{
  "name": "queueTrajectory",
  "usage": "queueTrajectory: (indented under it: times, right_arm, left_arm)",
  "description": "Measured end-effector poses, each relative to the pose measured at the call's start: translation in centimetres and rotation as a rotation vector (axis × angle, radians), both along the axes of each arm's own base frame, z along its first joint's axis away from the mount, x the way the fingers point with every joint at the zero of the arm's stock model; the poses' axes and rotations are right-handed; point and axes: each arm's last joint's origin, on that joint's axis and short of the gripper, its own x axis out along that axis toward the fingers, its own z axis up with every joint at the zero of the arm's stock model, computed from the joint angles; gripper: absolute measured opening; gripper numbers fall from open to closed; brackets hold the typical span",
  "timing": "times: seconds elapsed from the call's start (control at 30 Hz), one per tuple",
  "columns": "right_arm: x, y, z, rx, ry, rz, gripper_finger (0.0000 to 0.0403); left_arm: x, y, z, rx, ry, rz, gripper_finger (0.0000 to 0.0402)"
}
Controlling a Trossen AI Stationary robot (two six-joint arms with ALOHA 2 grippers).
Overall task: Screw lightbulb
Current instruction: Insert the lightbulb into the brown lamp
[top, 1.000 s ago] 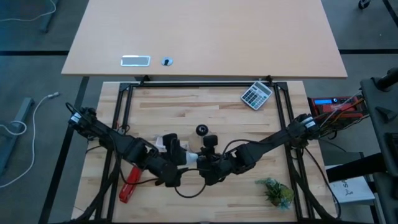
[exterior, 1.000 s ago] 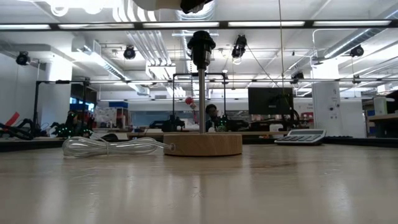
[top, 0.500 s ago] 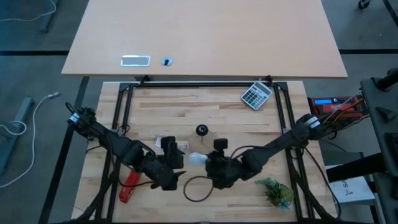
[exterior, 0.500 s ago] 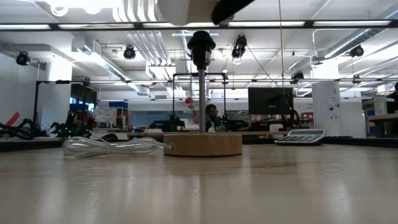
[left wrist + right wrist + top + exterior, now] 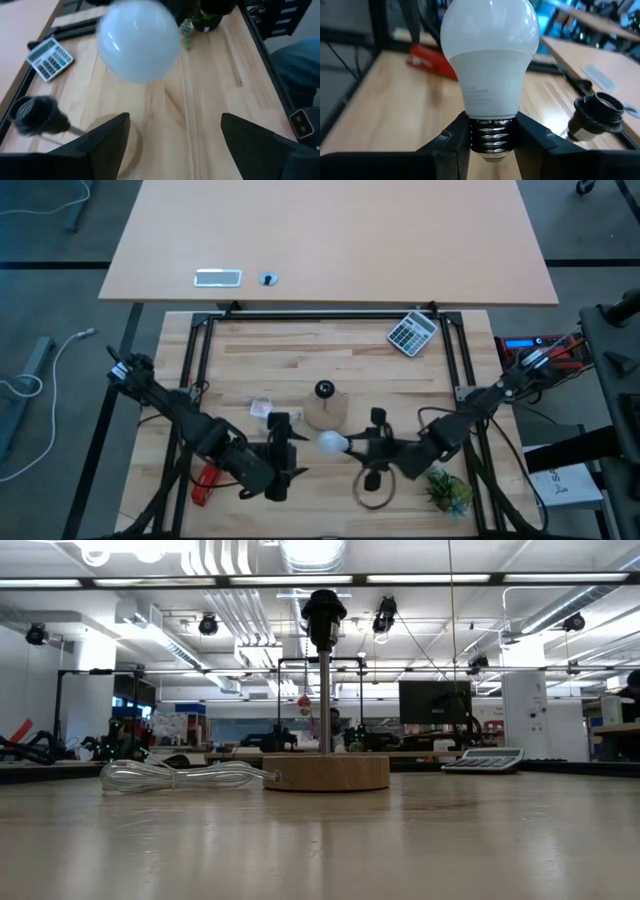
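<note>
Lightbulb (image 5: 490,70) pinched at screw base by right gripper (image 5: 362,448), at 5 o'clock from black socket (image 5: 324,390). Left gripper (image 5: 285,450) spread, empty, at 7 o'clock.

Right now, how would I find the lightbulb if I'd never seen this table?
Look at the wooden table, over its middle. Beside the round lamp base, the right gripper holds the lightbulb by its screw end. It is the only smooth white ball there.
</note>
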Motion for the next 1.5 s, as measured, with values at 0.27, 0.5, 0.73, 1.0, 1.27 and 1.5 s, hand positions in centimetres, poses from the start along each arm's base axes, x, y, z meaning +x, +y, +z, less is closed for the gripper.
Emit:
queueTrajectory:
  times: [0.27, 0.5, 0.73, 1.0, 1.27, 1.5]
  right_arm:
    - [-1.5, -0.6, -2.3, 0.077, -0.342, 0.101, 0.0111]
    - [-0.8, -0.2, -3.9, 0.045, -0.346, 0.104, 0.0111]
    - [0.0, -0.1, -4.2, 0.047, -0.334, 0.090, 0.0111]
    - [0.2, -0.2, -4.1, 0.056, -0.337, 0.083, 0.0111]
    - [0.4, -0.3, -4.0, 0.072, -0.342, 0.074, 0.0111]
    - [0.4, -0.3, -3.9, 0.075, -0.343, 0.072, 0.0111]
  left_arm:
    - [0.9, -0.3, -0.3, 0.077, -0.140, 0.004, 0.0329]
    - [1.5, -0.7, 0.6, 0.090, -0.252, -0.043, 0.0341]
    - [1.8, -0.4, 0.0, 0.060, -0.248, -0.064, 0.0350]
    - [2.3, 0.0, 0.2, 0.042, -0.283, -0.067, 0.0347]
    - [3.5, 0.7, -0.4, 0.038, -0.290, -0.050, 0.0353]
    - [4.2, 0.9, -0.9, 0.052, -0.291, -0.040, 0.0351]
